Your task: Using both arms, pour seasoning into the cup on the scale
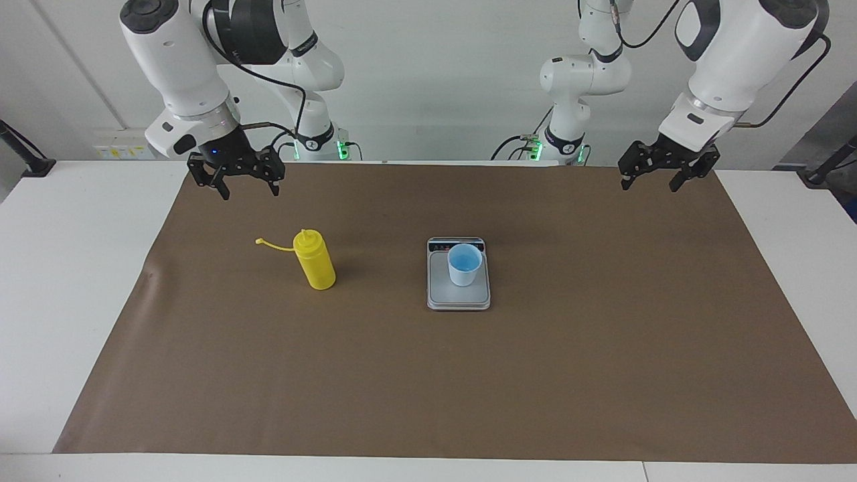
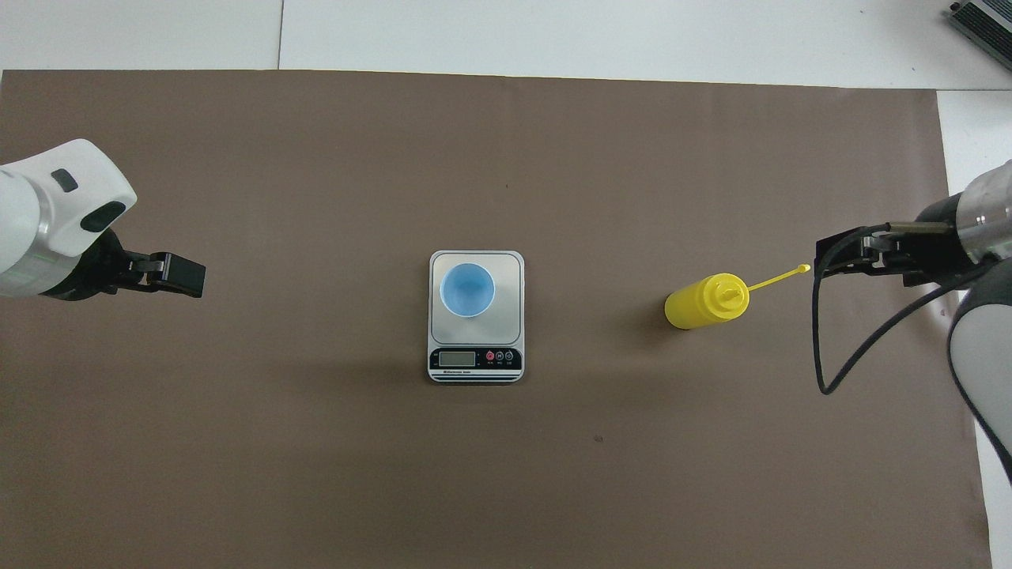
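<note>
Frankly, I feared tipping the yellow bottle [image 1: 315, 268] most: it stood upright just below my right gripper [image 1: 234, 175], strap toward it, so a careless descent could topple it. My left gripper [image 1: 668, 167] hovered, jaws released like the right's, well apart from the cup [image 1: 464, 264] on the scale [image 1: 458, 299].

Large brown paper-like rectangular mat [image 1: 469, 375] lies flat over most of the white tabletop [image 1: 73, 281]; bare white margins at both ends. Slight crease in the mat edge [image 1: 148, 273] toward the right arm's end. Tiny dark speck on the mat [image 2: 598, 438]. White wall socket strip with yellow labels [image 1: 120, 148] on the wall. Grey ribbed device corner [image 2: 983, 21] sits at the tabletop edge.
</note>
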You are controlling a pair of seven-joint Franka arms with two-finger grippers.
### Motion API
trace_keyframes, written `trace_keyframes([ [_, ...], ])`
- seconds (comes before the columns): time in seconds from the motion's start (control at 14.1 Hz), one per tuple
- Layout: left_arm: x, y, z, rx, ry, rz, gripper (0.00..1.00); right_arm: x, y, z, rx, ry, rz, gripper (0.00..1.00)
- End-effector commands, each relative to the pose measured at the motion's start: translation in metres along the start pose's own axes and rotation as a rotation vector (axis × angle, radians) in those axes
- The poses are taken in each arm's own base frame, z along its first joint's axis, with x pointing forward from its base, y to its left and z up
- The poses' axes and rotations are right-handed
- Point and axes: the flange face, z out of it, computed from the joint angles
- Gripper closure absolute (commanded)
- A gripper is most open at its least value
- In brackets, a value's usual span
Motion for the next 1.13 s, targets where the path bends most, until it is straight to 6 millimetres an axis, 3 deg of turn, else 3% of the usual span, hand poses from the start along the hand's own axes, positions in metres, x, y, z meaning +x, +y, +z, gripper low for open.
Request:
trace_keyframes([
  [0.0,0.001,-0.014,-0.008,-0.026,-0.009,-0.001,0.00,-0.039,0.030,0.036,0.060,0.113,-0.157,0.00],
  [0.14,0.001,-0.032,-0.009,-0.028,-0.011,0.024,0.00,-0.047,0.050,0.060,0.131,0.171,-0.249,0.00],
  [0.35,-0.001,-0.026,-0.010,-0.016,-0.040,0.034,0.00,-0.063,0.070,0.106,0.245,0.274,-0.363,0.00],
  [0.57,-0.001,-0.021,-0.030,0.029,-0.029,0.055,0.00,-0.065,0.095,0.163,0.379,0.402,-0.514,0.00],
  [0.71,-0.005,-0.017,-0.015,0.028,-0.014,0.057,0.00,-0.069,0.099,0.193,0.406,0.470,-0.580,0.00],
  [0.92,-0.008,-0.013,-0.014,0.029,-0.026,0.063,0.00,-0.076,0.093,0.229,0.468,0.567,-0.599,0.00],
  [1.06,-0.009,-0.013,-0.014,0.029,-0.028,0.061,0.00,-0.077,0.091,0.238,0.452,0.601,-0.648,0.00],
])
